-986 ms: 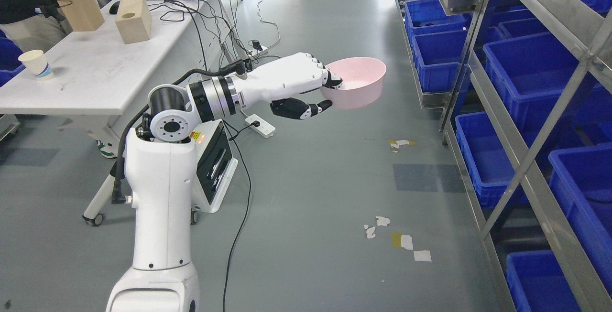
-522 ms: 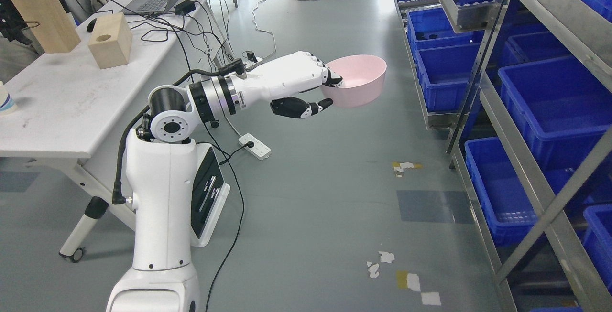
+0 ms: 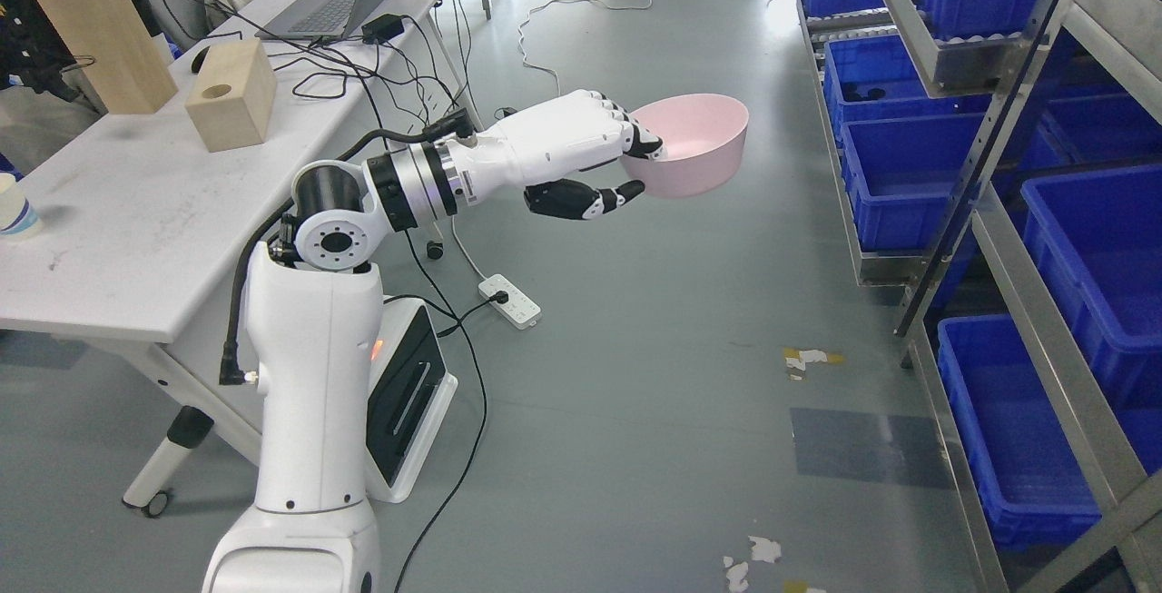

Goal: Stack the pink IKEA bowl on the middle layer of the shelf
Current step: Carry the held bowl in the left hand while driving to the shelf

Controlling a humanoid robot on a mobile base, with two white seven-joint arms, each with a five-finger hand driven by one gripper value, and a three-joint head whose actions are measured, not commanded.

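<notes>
A pink bowl hangs in the air over the grey floor, held upright by its near rim. My left hand is shut on that rim, fingers over the top edge and thumb under the bowl's side. The left arm reaches out from the lower left towards the right. The metal shelf rack stands along the right side, apart from the bowl, its levels filled with blue bins. The right arm does not show.
A white table at the left carries wooden blocks, a laptop, a paper cup and cables. A power strip and cords lie on the floor. A person stands at the upper left edge.
The whole picture has shifted down and to the right, so the camera has moved. The bowl stays in my left hand, held a little higher and further right in the picture.
</notes>
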